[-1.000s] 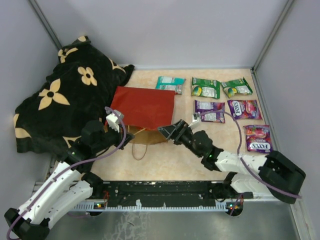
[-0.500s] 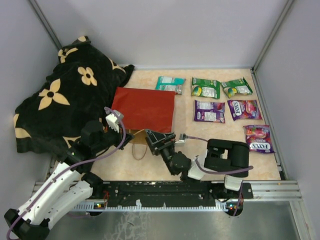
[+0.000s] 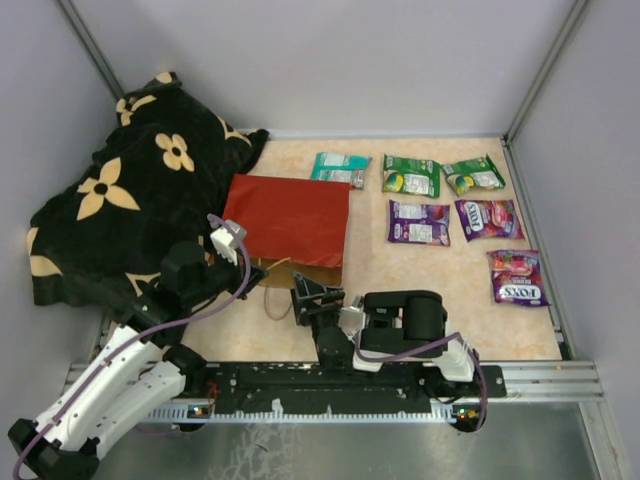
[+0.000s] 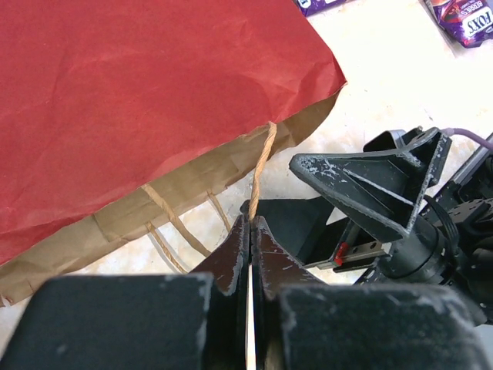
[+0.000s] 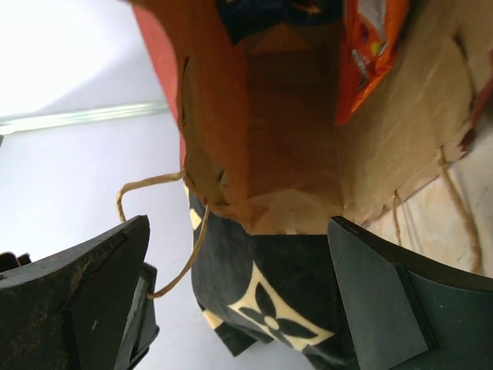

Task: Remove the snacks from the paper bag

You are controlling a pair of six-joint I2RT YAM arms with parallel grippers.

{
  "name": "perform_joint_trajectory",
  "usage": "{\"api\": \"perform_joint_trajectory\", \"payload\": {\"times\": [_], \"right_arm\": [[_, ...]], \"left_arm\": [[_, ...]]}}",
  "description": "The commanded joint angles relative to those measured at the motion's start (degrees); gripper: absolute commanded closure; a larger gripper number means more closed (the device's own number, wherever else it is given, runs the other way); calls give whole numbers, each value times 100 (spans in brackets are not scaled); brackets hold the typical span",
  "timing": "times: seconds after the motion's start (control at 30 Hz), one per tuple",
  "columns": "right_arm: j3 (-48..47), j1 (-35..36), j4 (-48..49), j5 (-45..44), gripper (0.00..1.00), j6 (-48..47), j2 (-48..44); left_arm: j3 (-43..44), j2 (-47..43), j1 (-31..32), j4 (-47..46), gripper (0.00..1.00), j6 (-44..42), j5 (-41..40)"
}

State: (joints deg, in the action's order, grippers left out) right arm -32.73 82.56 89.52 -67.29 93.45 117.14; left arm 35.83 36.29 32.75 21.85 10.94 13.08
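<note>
The red paper bag (image 3: 288,218) lies flat, its brown mouth facing the arms. My left gripper (image 3: 253,272) is shut on one thin cord handle (image 4: 262,166) and holds the upper lip up. Low in front of the mouth, my right gripper (image 3: 317,296) stands open with nothing between its fingers. In the right wrist view it looks into the bag (image 5: 285,139), where an orange packet (image 5: 368,54) and a dark blue packet (image 5: 258,14) lie. On the table sit teal (image 3: 340,167), green (image 3: 411,176), purple (image 3: 419,222) and pink-red (image 3: 516,276) snacks.
A black flower-patterned blanket (image 3: 140,190) is heaped at the left, touching the bag's left side. A second green packet (image 3: 473,175) and a pink-purple one (image 3: 489,218) lie at the right. Grey walls close in the table on three sides.
My right arm has pulled back from the middle right and folded low in front of the bag's mouth, its jaws spreading wider. The left gripper has kept still on the handle.
</note>
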Motion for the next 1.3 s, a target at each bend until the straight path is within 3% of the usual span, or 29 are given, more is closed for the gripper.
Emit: {"api": "perform_joint_trajectory", "payload": {"times": [0.0,0.13,0.33,0.5,0.53,0.7,0.93,1.27], "right_arm": [[-33,50,940,-864,1,225,300],[-200,-110,785,-630,1,443,749],[-274,-636,-1128,410,1,1787,565],[-539,-1023,-776,637,1,1590,919],[-614,-1063,-1050,669,1,1658,875],[-1154,-1213,-4198,1164,1,2726,213],[-1851,-1501,-6622,1916,5,2874,-146],[-2219,-2006,-7232,2205,30,3219,75]], "left_arm": [[-34,-72,21,-115,100,57,6],[-16,-95,21,-57,100,84,-161],[2,-203,23,2,100,151,-405],[-11,-215,21,2,100,162,-440],[-5,-200,21,11,100,163,-438],[2,-175,21,29,100,172,-480],[2,-154,21,30,100,177,-530],[10,-99,21,30,100,176,-515]]}}
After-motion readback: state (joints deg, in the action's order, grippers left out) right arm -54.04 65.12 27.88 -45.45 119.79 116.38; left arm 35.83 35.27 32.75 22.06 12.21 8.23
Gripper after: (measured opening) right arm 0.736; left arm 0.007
